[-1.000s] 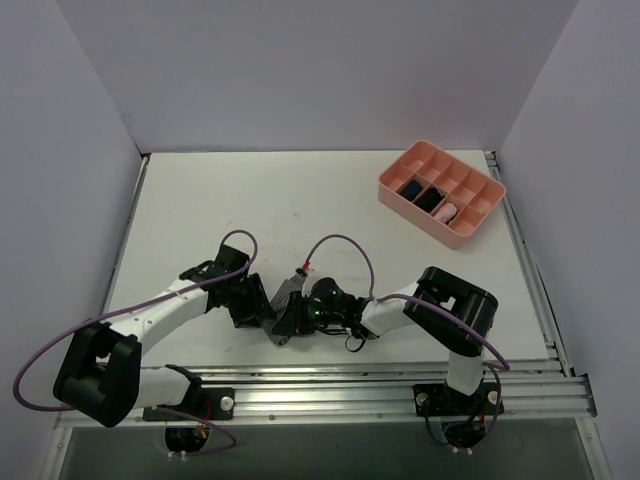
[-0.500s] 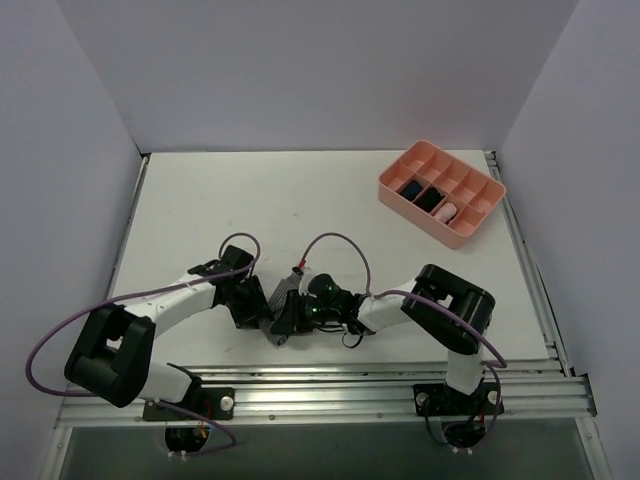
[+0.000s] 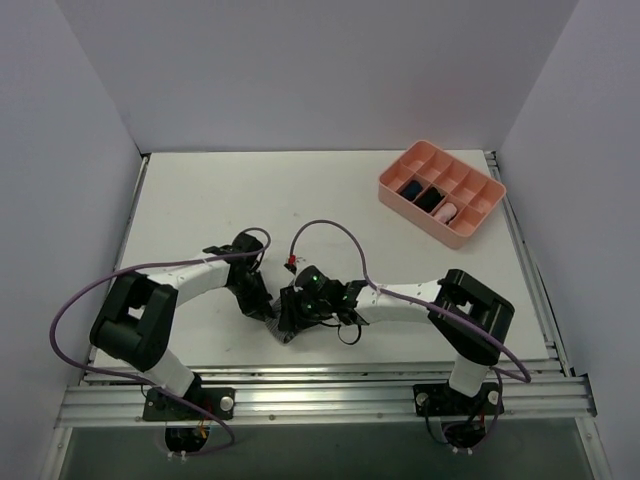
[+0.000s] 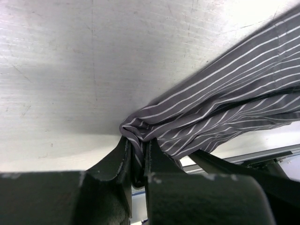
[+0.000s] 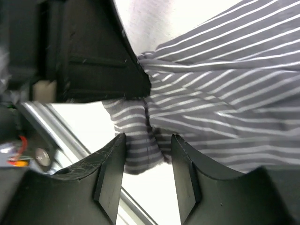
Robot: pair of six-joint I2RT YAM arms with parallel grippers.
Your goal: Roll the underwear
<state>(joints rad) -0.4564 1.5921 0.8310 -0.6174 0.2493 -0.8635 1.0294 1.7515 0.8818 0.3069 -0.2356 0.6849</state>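
Observation:
The underwear (image 4: 225, 103), grey cloth with fine white stripes, lies bunched near the table's front edge. In the top view only a sliver of the underwear (image 3: 278, 324) shows between the two grippers. My left gripper (image 4: 137, 151) is shut on a puckered fold at the cloth's edge. From the top, the left gripper (image 3: 264, 302) sits just left of the right gripper (image 3: 289, 318). In its own view my right gripper (image 5: 147, 146) stands open. A corner of the underwear (image 5: 140, 140) hangs loose between its fingers (image 5: 112, 161), touching neither pad.
A pink divided tray (image 3: 432, 226) stands at the back right, holding dark rolled bundles (image 3: 420, 192) and a pink one (image 3: 447, 211). The metal rail (image 3: 320, 385) runs along the near table edge, right in front of the cloth. Purple cables (image 3: 330, 232) loop above both wrists.
My left gripper has moved right and closed on a fold of the underwear. The right gripper has opened and let go of the cloth, shifting slightly left.

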